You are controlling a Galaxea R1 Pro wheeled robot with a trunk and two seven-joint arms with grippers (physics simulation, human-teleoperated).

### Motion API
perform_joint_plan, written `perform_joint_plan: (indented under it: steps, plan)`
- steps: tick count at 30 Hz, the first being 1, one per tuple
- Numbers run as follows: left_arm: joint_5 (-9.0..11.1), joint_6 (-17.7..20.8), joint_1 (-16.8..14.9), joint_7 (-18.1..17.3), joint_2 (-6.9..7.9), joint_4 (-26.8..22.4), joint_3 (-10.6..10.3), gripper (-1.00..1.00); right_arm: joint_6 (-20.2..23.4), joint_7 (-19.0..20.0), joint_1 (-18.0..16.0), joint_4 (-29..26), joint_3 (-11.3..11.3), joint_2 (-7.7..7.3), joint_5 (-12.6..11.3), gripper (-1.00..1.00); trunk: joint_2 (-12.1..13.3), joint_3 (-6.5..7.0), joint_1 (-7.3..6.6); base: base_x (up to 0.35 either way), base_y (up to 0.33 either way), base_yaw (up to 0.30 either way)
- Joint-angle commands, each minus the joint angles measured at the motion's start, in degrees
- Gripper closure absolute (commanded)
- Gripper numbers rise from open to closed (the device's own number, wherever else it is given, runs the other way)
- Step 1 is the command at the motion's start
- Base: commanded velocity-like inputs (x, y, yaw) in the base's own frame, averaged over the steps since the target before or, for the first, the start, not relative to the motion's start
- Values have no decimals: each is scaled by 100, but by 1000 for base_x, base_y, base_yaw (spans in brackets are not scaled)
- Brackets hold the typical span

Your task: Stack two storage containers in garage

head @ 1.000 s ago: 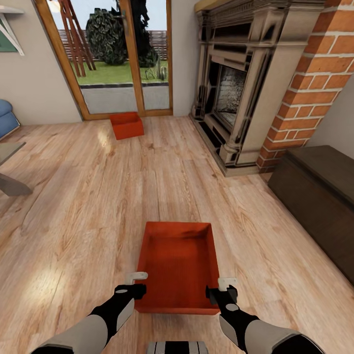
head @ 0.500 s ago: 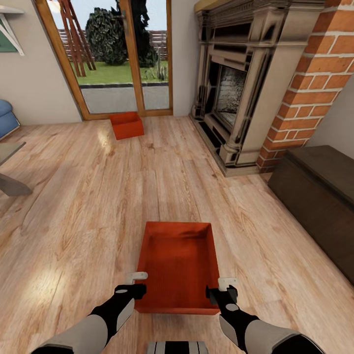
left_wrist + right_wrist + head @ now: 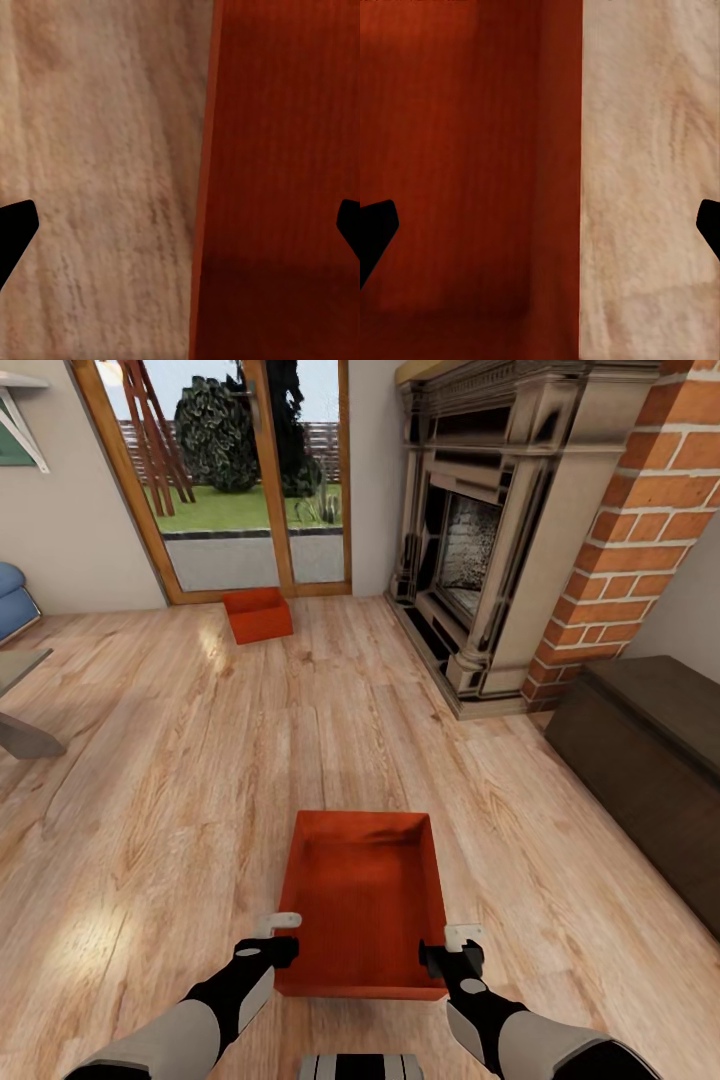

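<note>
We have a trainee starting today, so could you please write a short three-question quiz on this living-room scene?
1. True or false: the near container sits on the wood floor.
2. Where is the far container? A) by the glass doors B) inside the fireplace C) on the dark cabinet
3. Fill in: the left tool and right tool each straddle a side ____ of the near container, fingers apart.

Key: 1 true; 2 A; 3 wall.

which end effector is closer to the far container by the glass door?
Left, narrowly. The left end effector and right end effector both straddle the near container's side walls; the far container sits ahead, toward the left.
</note>
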Motion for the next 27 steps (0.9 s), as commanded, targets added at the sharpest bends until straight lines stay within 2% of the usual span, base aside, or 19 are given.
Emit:
perform_joint_plan:
  steps: [1,6,7,8,13,27]
  plan:
    - [41,33,1,27,1,-11,-31,-100,-22,-13,-3,8,49,1,-54,-100,-1,-4,-1,0,0,0]
    - [41,32,1,26,5,-1,-33,-100,-27,-14,-3,11,49,-1,-56,-100,-1,-4,-1,0,0,0]
    - [45,32,1,26,7,0,-32,-100,-27,-15,-3,11,49,-1,-56,100,-1,-4,-1,0,0,0]
    - [58,36,1,26,9,5,-31,100,-27,-19,-3,11,47,-1,-58,100,-1,-4,-1,0,0,0]
    - [53,41,1,24,8,-3,-30,100,-32,-22,-3,11,49,-1,-200,100,-1,-4,-1,0,0,0]
    - [95,41,1,25,-4,-9,-21,100,-28,-23,-3,11,48,-10,-217,100,-1,-4,-1,0,0,0]
